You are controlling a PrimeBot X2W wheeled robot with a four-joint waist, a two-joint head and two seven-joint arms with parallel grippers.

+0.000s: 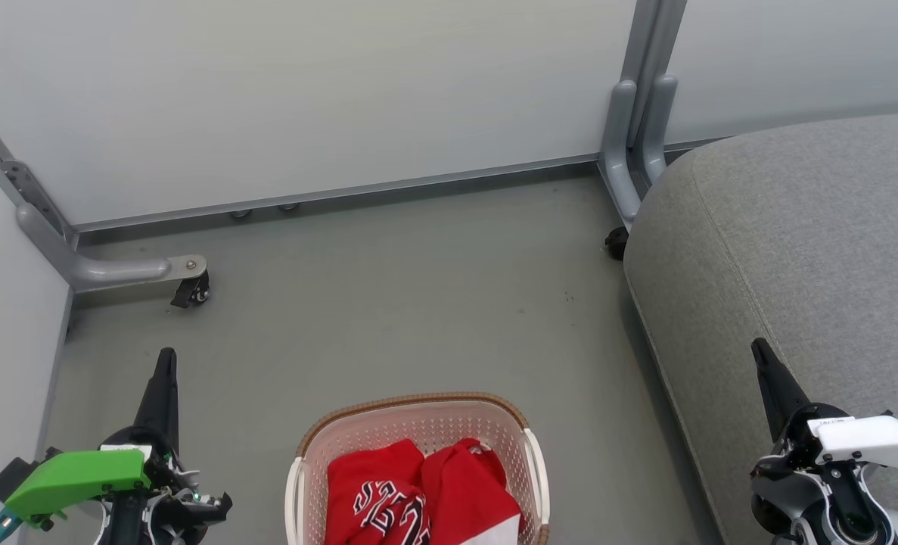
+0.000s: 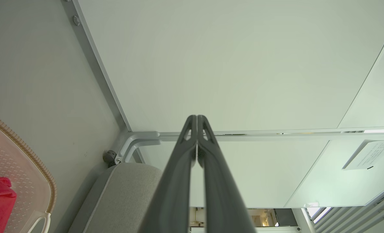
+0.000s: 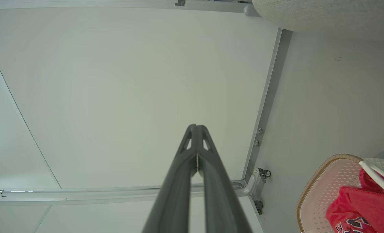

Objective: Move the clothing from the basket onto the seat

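Partition foot (image 1: 116, 269), perhaps castered, beyond clothing (image 1: 411, 492) basket (image 1: 411, 399); left gripper (image 1: 166, 356), right gripper (image 1: 757, 347) jaws together.

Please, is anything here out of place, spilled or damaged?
Nothing stands out. The basket stands upright on the floor, the red clothing lies crumpled inside it, nothing spilled. The seat beside it looks intact. The left end effector and right end effector are shut, holding nothing.
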